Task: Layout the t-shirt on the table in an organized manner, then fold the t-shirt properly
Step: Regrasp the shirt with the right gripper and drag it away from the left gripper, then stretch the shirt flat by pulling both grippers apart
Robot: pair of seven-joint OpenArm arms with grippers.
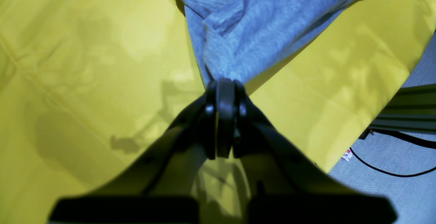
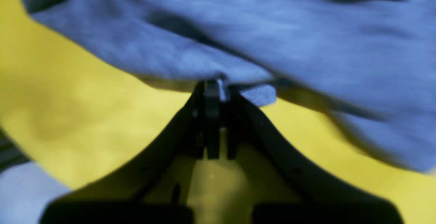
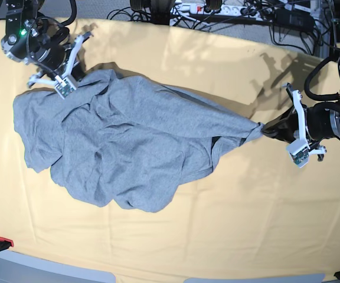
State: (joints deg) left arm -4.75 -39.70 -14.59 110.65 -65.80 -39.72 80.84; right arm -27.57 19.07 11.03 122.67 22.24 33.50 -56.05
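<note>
The grey t-shirt (image 3: 128, 141) lies crumpled across the left and middle of the yellow-covered table (image 3: 217, 224), with one part pulled out into a taut point toward the right. My left gripper (image 3: 264, 127) is shut on that point; in the left wrist view its jaws (image 1: 225, 81) pinch bunched grey t-shirt cloth (image 1: 259, 23) above the table (image 1: 85, 64). My right gripper (image 3: 80, 79) is at the shirt's upper left edge. In the right wrist view its jaws (image 2: 218, 84) are closed on a hem of the t-shirt (image 2: 272, 30), well above the table (image 2: 68, 108).
Cables and a power strip (image 3: 217, 9) lie beyond the table's far edge. The left wrist view shows the table's corner, a metal frame bar (image 1: 408, 115) and a black cable (image 1: 391, 173) on the grey floor. Bare yellow cloth spreads in front of and right of the shirt.
</note>
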